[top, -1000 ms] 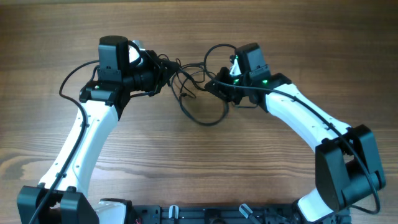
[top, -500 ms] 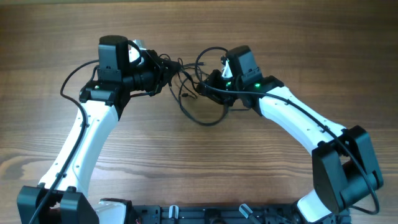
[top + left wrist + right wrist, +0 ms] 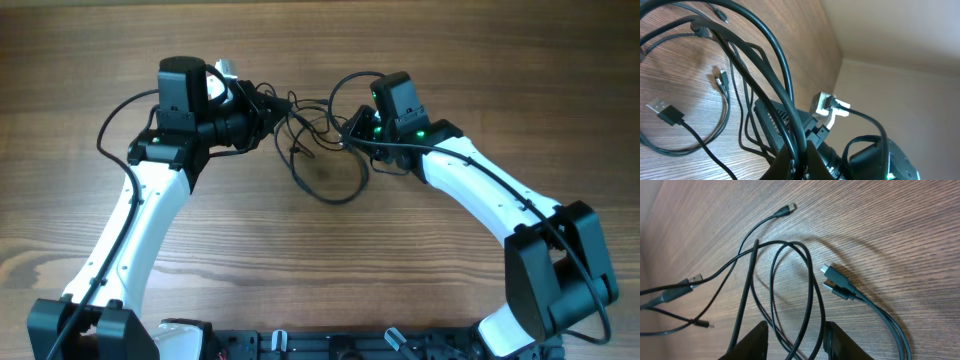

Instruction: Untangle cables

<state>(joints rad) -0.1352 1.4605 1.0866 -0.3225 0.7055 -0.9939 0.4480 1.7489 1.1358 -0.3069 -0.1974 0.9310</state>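
Wood-grain table (image 3: pixel 320 260), perhaps pale wall (image 3: pixel 900 50)

Cables (image 3: pixel 312 140) on table (image 3: pixel 320 270) (between left arm (image 3: pixel 150 210), right arm (image 3: pixel 480 190)).

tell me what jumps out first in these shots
A tangle of thin black cables sprawls on the wooden table, strung between the two arms toward its far side. The left gripper is shut on several strands, while the right gripper stands open with strands running between its fingers.
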